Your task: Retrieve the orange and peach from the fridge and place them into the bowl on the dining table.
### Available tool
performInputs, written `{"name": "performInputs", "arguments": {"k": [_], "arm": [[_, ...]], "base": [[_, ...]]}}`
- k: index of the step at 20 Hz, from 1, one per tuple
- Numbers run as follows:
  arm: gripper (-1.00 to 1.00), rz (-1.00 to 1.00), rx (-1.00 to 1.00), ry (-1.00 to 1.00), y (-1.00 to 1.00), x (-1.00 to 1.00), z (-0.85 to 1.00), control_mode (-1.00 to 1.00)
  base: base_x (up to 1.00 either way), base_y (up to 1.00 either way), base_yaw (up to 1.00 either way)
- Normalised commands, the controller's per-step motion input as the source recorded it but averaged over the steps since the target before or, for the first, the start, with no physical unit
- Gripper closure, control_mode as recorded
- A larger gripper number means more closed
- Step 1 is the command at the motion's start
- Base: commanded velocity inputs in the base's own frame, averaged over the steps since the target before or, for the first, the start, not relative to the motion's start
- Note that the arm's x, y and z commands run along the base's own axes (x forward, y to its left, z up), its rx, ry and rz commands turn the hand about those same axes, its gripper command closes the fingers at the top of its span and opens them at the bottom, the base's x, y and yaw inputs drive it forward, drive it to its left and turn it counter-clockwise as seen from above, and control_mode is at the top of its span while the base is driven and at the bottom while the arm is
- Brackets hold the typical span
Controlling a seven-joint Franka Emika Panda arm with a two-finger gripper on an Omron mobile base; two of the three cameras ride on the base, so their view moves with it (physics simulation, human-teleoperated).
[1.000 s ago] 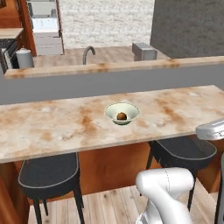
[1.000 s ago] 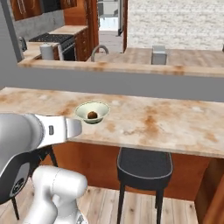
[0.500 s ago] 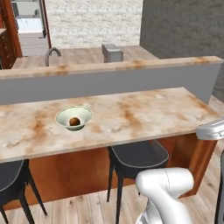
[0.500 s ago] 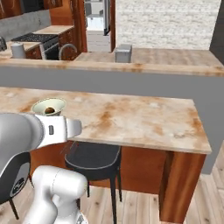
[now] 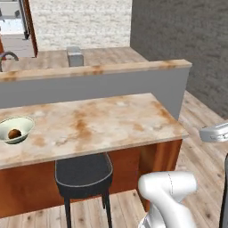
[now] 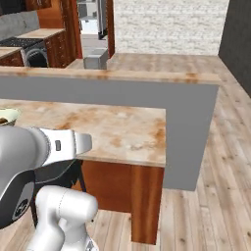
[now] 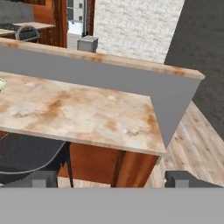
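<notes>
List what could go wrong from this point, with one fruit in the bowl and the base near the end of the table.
1. The bowl holding the orange sits near the dining table edge, so a careless drop of the next fruit might tip it.
2. The table's corner and the dark stool stand close to the robot; driving or swinging could clip them.
3. The gripper is open and empty, and the peach is yet to be fetched.

Both base cameras look forward and down from behind the arm, sharing the dining table end. The hand camera faces the same table corner, closer and lower.
</notes>
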Motion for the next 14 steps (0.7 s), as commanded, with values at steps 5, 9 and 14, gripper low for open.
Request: {"name": "performInputs", "arguments": {"k": [5,9,14], "arm": [[-1.00,0.00,0.00,0.00,0.00,0.00,0.00,1.00],[-1.00,0.00,0.00,0.00,0.00,0.00,0.00,1.00],[-1.00,0.00,0.00,0.00,0.00,0.00,0.00,1.00]], "base": [[0.28,-1.00,-0.02],[0.22,-1.00,-0.02],[0.24,-1.00,-0.01]]}}
